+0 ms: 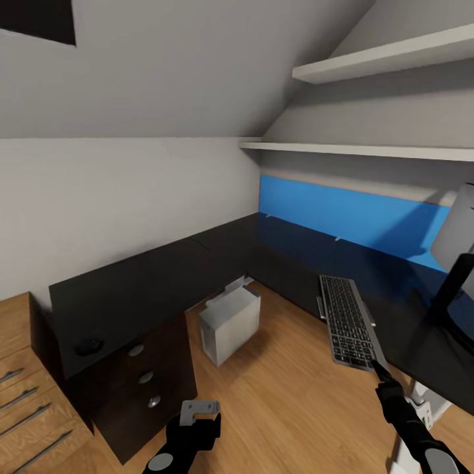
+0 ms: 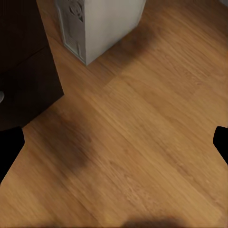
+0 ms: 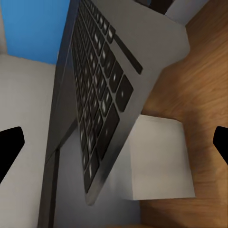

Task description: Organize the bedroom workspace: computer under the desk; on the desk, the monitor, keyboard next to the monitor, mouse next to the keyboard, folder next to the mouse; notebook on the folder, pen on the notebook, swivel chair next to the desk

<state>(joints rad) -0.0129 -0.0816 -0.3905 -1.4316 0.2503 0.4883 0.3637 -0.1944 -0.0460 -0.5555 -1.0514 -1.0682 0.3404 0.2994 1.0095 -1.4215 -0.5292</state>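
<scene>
The right gripper (image 1: pixel 380 368) is open at the near short end of the keyboard (image 1: pixel 347 321), which rests on the desk with that end sticking out over the front edge. The left gripper (image 1: pixel 197 415) hangs low over the wooden floor (image 1: pixel 283 395), carrying nothing; in the left wrist view its fingers sit wide apart at the two sides of the frame.

The desk is L-shaped and dark. Its right wing runs along the blue back panel (image 1: pixel 342 217), and the monitor (image 1: pixel 457 237) stands at that wing's far right. The computer (image 1: pixel 230 322) stands on the floor below the inner corner, and the mouse (image 1: pixel 89 345) lies near the left wing's front edge, well apart from the rest.

The keyboard's long axis points away from the right gripper toward the blue panel, roughly square to the desk edge. My judgement is that it must go forward and right, in from the edge, then turn to lie along the desktop beside the monitor; the right arm is plainly the nearer.
</scene>
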